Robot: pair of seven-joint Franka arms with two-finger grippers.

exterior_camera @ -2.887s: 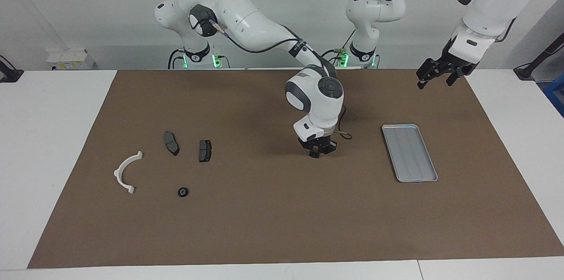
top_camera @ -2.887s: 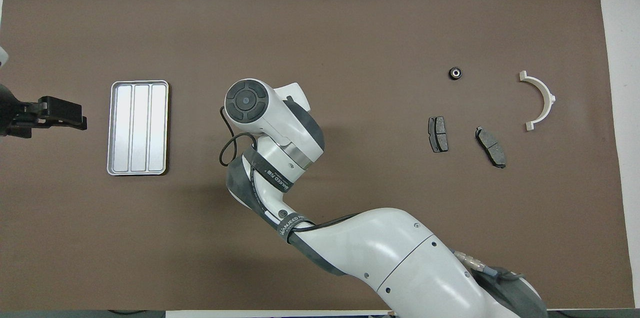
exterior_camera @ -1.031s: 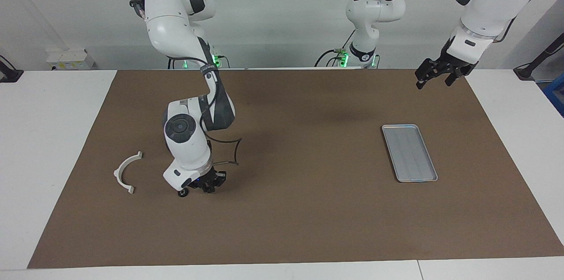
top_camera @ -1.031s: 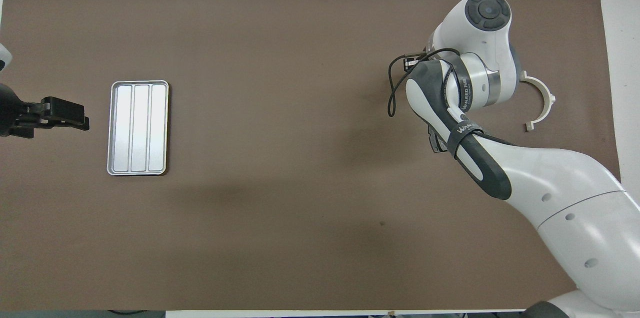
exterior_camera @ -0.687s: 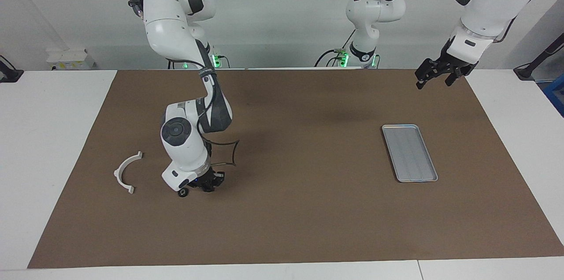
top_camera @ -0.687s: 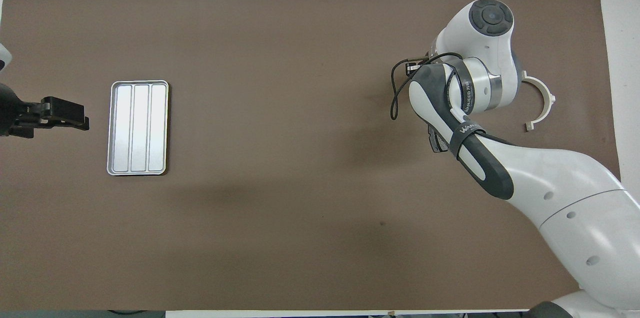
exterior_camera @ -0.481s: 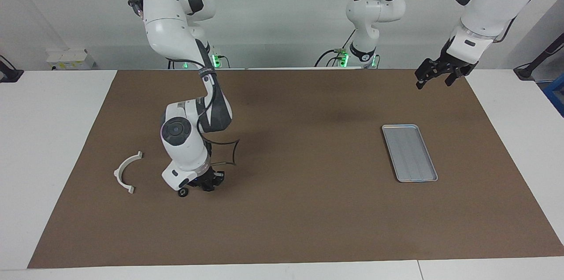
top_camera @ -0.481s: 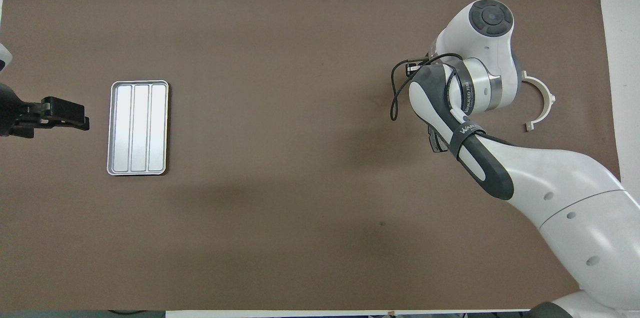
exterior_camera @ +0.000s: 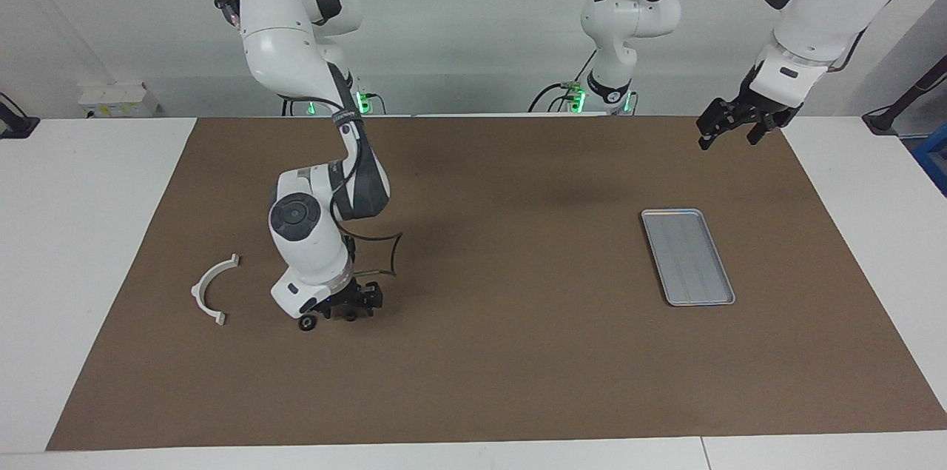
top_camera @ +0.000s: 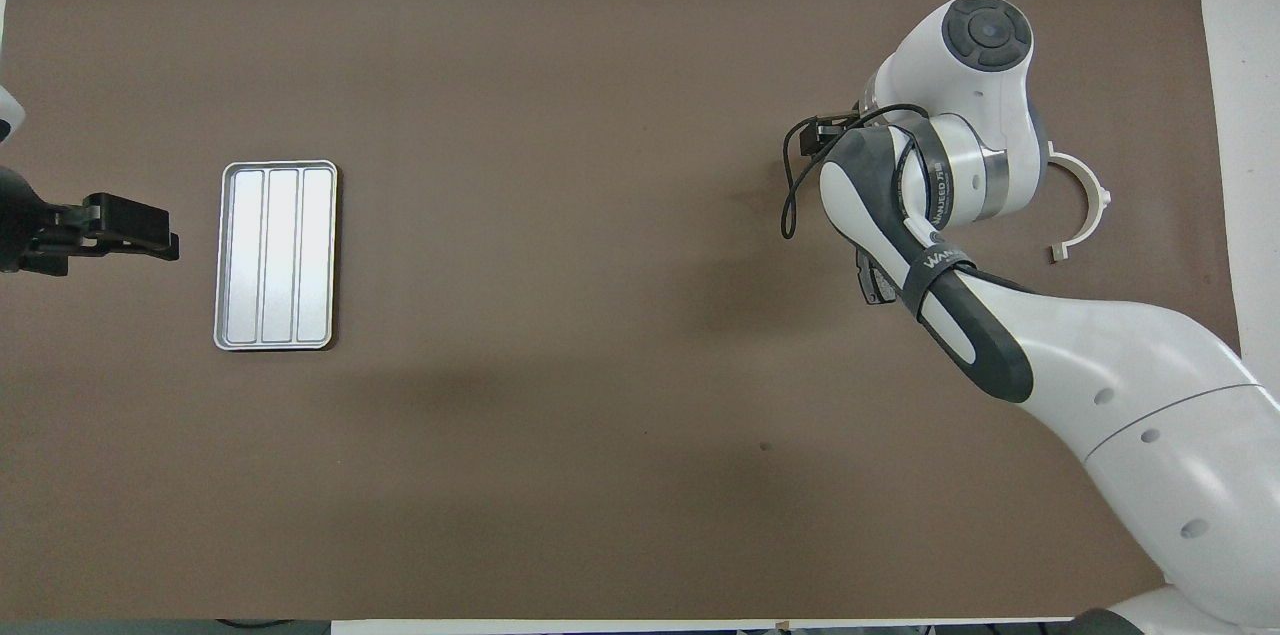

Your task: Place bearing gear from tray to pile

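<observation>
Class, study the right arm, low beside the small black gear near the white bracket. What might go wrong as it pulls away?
1. The right gripper is low over the mat, close beside the bearing gear. A sideways exit might knock the round part and set it rolling.
2. The arm covers most of the brake pad in the overhead view, so a low swing toward the robots may clip parts unseen there.
</observation>
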